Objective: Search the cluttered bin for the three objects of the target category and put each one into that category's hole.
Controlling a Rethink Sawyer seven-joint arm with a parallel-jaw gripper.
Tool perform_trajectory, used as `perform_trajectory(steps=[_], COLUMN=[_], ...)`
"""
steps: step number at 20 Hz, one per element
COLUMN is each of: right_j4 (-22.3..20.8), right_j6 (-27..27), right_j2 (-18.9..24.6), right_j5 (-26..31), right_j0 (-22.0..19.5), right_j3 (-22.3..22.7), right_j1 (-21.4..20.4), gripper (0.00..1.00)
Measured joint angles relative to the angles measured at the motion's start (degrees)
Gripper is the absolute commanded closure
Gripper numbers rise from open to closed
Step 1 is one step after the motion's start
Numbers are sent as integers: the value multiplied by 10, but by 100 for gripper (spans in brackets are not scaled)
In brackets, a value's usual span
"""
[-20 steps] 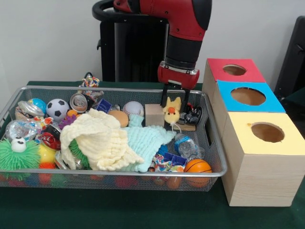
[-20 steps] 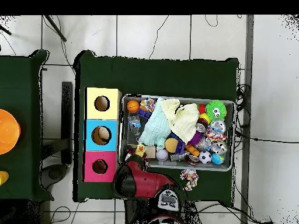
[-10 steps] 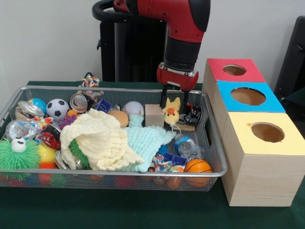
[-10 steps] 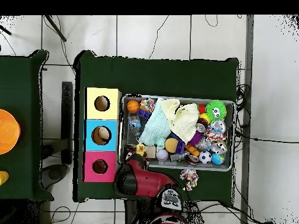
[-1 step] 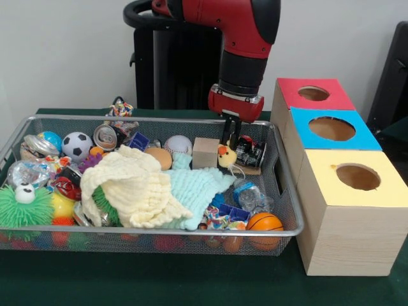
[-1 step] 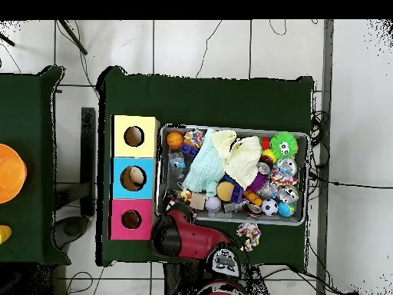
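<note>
Hanging down from the red and black arm point(image 5: 239, 44), the tool point(image 5: 229, 141) is in the far right corner of the wire bin point(image 5: 159, 231). Its two black fingers are pressed close together on the top of a small yellow chick toy point(image 5: 225, 155), whose ears are hidden between them. The chick sits just above the pale green cloth point(image 5: 196, 187). A wooden block point(image 5: 205, 152) is right beside it on one side, and a small black thing with red bits point(image 5: 250, 152) is on the other. A clear plastic bottle point(image 5: 247, 193) lies just in front. A big cream cloth point(image 5: 131, 188) covers the middle of the bin and hides some toys under it. A small basketball point(image 5: 264, 223) sits in the near right corner. A soccer ball point(image 5: 77, 145) and a fuzzy green ball with an eye point(image 5: 25, 204) are on the left side. Next to the bin stand three boxes with round holes: the red box point(image 5: 312, 94), the blue box point(image 5: 331, 129) and the yellow box point(image 5: 357, 178).

From above, the arm point(image 6: 188, 238) covers the tool, so I cannot tell how it is set here. The bin point(image 6: 232, 130) sits on the dark green surface point(image 6: 207, 100). The yellow box point(image 6: 134, 136), blue box point(image 6: 133, 178) and red box point(image 6: 130, 220) line up along its short side. A candy-striped thing point(image 6: 249, 233) lies outside the bin on the surface.
</note>
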Motion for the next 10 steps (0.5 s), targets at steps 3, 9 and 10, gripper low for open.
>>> perform_trajectory(steps=[3, 9, 10], right_j4=[6, 21, 22], right_j6=[0, 0, 0], right_j2=[-4, -21, -24], right_j5=[4, 51, 66], right_j0=[5, 29, 33], right_j3=[0, 0, -1], right_j1=[0, -19, -24], gripper=[100, 100, 100])
